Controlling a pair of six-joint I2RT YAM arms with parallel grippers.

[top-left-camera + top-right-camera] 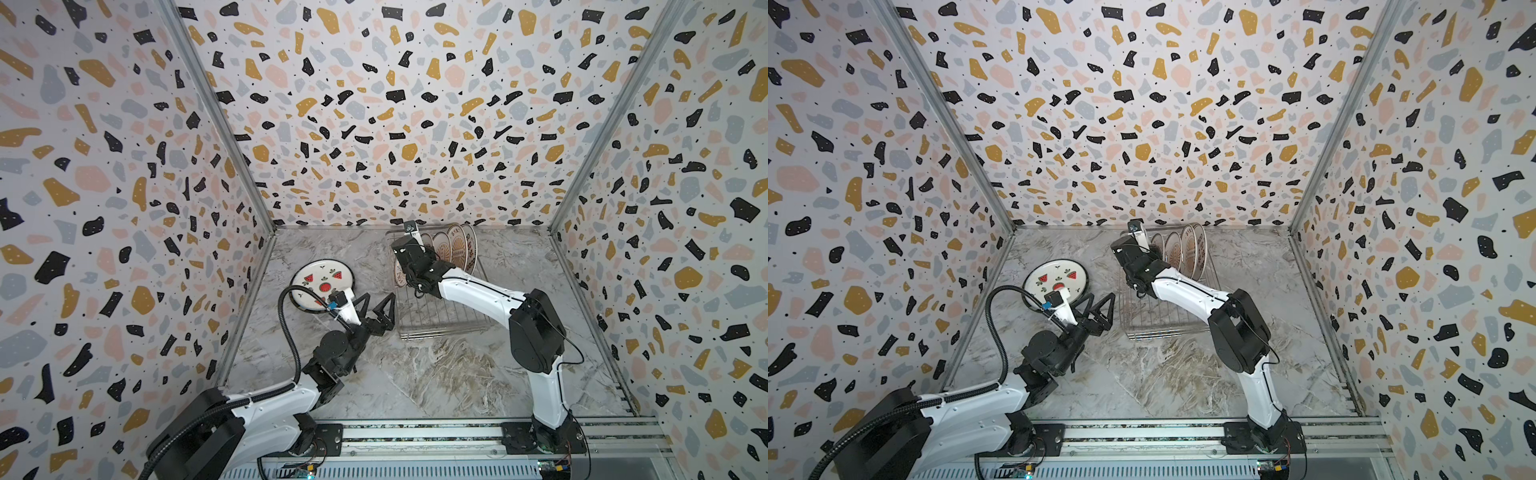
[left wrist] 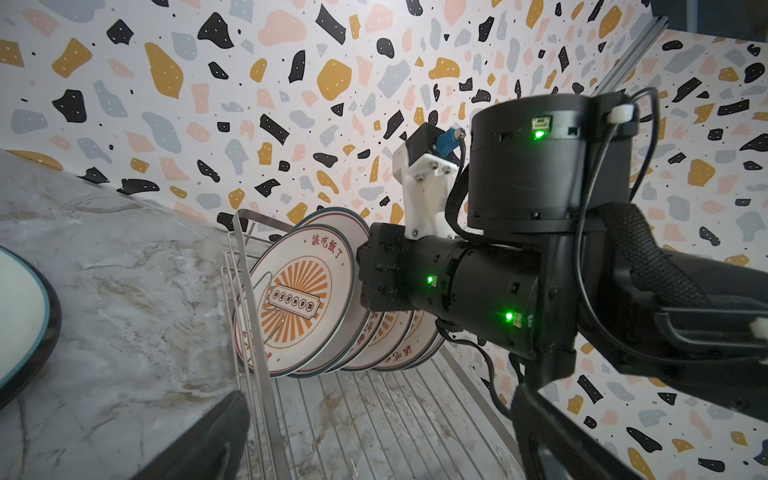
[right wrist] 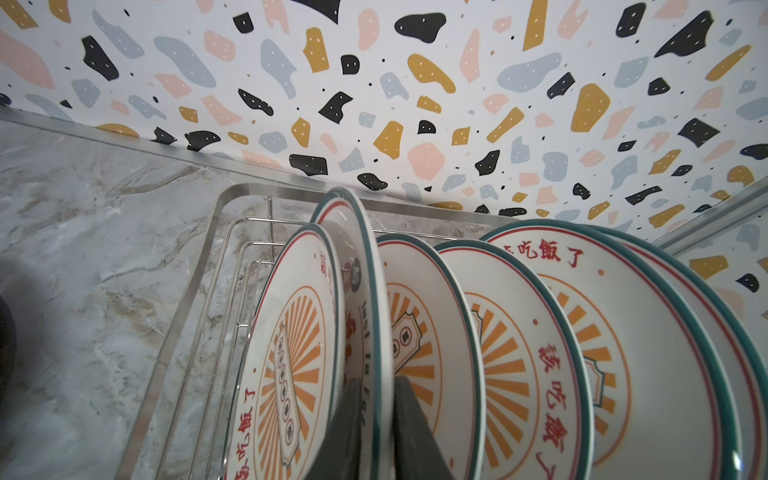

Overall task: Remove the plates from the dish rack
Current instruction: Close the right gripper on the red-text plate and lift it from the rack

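Straddling one plate (image 3: 353,237) rim, the right gripper (image 3: 377,388) is closing on it.

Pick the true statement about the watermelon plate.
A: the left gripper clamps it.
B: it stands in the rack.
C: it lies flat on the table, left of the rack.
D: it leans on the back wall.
C: in both top views the watermelon plate lies flat on the table, left of the rack, and the open left gripper holds nothing.
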